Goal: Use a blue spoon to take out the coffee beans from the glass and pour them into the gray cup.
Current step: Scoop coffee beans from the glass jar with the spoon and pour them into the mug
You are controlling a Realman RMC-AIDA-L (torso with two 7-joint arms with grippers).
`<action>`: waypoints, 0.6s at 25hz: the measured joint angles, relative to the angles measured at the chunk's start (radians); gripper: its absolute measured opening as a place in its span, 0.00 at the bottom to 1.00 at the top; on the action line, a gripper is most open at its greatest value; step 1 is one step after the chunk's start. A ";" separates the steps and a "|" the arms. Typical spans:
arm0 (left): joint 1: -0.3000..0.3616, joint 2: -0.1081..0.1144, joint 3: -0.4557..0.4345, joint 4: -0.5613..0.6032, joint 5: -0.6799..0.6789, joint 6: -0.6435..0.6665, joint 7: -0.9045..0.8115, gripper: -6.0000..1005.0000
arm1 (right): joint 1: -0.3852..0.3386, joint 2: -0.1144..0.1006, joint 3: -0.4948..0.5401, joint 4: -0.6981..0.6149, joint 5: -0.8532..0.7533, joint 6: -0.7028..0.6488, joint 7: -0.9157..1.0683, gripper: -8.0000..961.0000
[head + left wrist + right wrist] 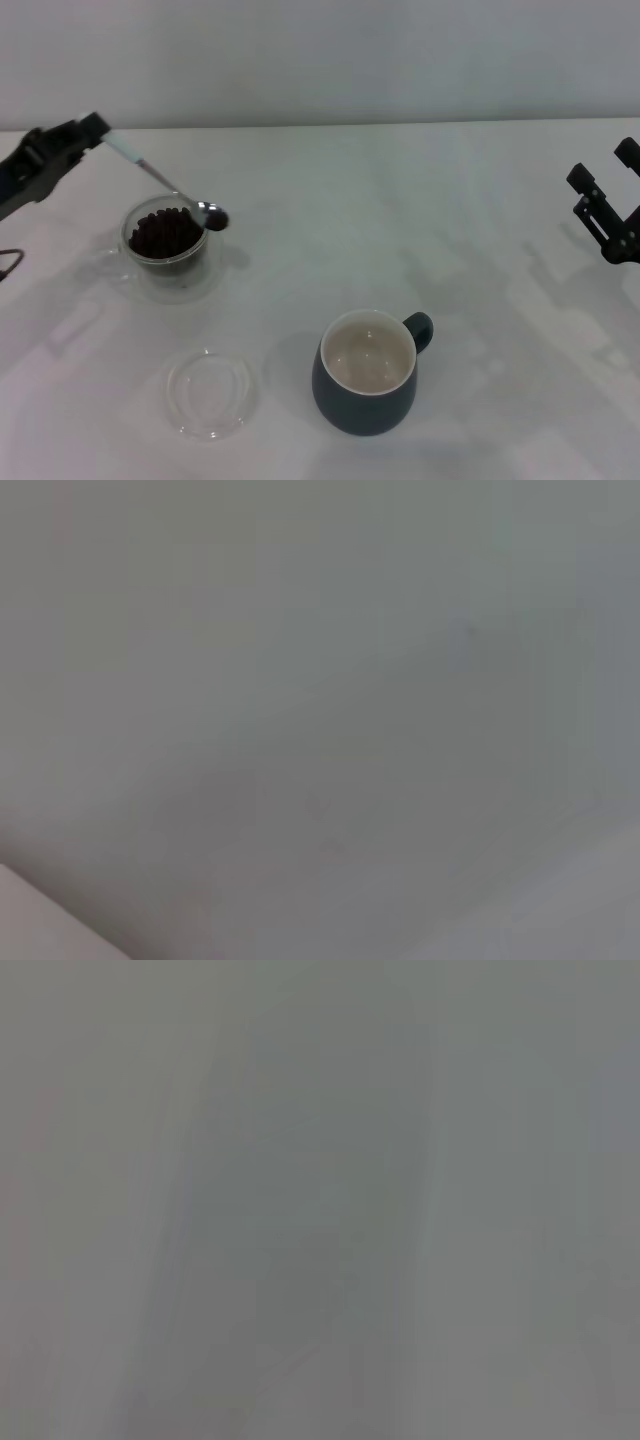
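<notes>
In the head view my left gripper [92, 132] sits at the far left, shut on the pale handle of the blue spoon [165, 182]. The spoon slants down to the right, and its metal bowl hangs just past the right rim of the glass [168, 248] with dark beans in it. Coffee beans [163, 235] fill the glass. The gray cup [368, 372], cream inside and empty, stands nearer the front, to the right of the glass. My right gripper [606, 183] is parked at the far right with its fingers apart. Both wrist views show only blank grey.
A flat clear round glass dish [208, 393] lies in front of the glass, left of the gray cup. The white table [400, 210] runs back to a pale wall.
</notes>
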 joint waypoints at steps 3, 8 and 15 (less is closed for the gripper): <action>-0.026 -0.011 0.000 -0.003 0.030 0.004 -0.004 0.14 | -0.001 0.000 0.000 -0.011 0.000 -0.001 0.000 0.63; -0.081 -0.029 0.000 -0.005 0.109 0.007 -0.034 0.14 | -0.004 0.002 0.006 -0.030 0.003 -0.003 0.000 0.63; -0.132 -0.058 0.000 0.000 0.190 0.032 -0.073 0.14 | -0.004 0.002 0.003 -0.038 0.001 0.004 0.000 0.63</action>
